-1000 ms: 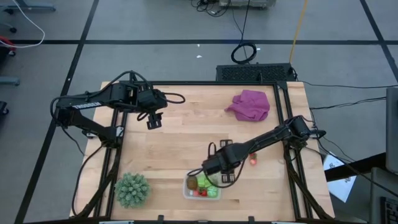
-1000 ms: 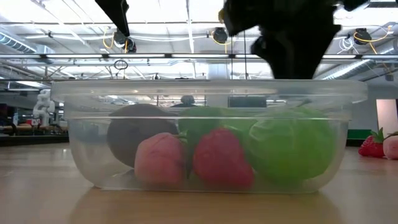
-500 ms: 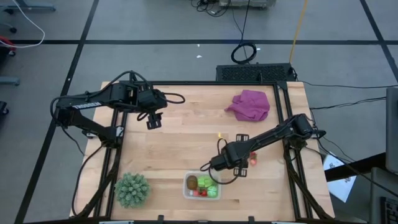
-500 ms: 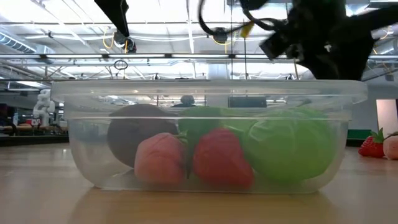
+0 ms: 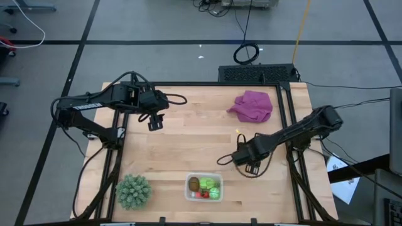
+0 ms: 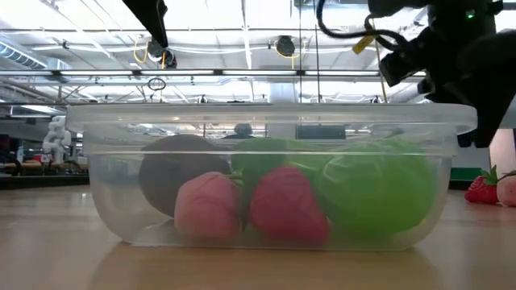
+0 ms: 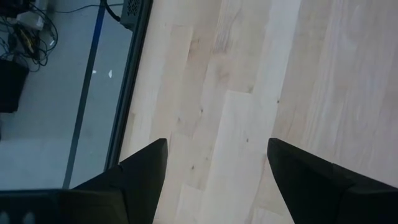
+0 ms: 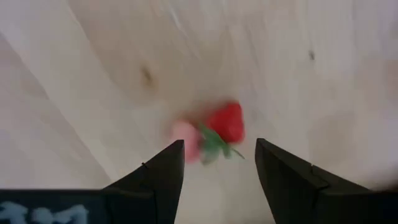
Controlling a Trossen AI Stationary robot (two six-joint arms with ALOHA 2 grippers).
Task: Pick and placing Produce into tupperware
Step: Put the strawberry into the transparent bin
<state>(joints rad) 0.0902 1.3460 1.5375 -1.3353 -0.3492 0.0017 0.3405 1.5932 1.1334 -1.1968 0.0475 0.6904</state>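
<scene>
A: What is lying on the counter (image 5: pixel 188 144) right now?

B: A pale wooden counter is filling the lower middle of the overhead view. The left arm is waiting over the far left part, and its left pincer (image 5: pixel 155 122) is hanging with fingers spread apart over bare wood, gripping nothing. The right arm is reaching in from the right edge, and its right pincer (image 5: pixel 251 167) is hovering low over the right middle of the counter.

A: Is the right pincer gripping anything?

B: No. In its wrist view the two dark fingers (image 8: pixel 158 171) are standing apart, and nothing is sitting between them. Just ahead of them a red strawberry piece (image 8: pixel 226 122) and a paler pink strawberry piece (image 8: pixel 186 139) are lying on the wood, touching each other at a green leaf.

A: And the other things?

B: A purple cloth (image 5: pixel 252 105) is lying crumpled near the far right corner. A spiky green plant (image 5: pixel 133 190) is standing at the near left edge. Just to its right the tupperware (image 5: pixel 204 188), clear and rectangular, is sitting near the front edge, well apart from both pincers.

A: What is sitting inside it?

B: At counter height, a light-green piece (image 6: pixel 375 189) is filling the right side, a second light-green piece (image 6: pixel 270 157) is sitting behind the middle, a brown kiwi piece (image 6: pixel 173 173) is resting at the left, and a red strawberry (image 6: pixel 286 205) and a pink strawberry (image 6: pixel 208 205) are lying in front.
</scene>
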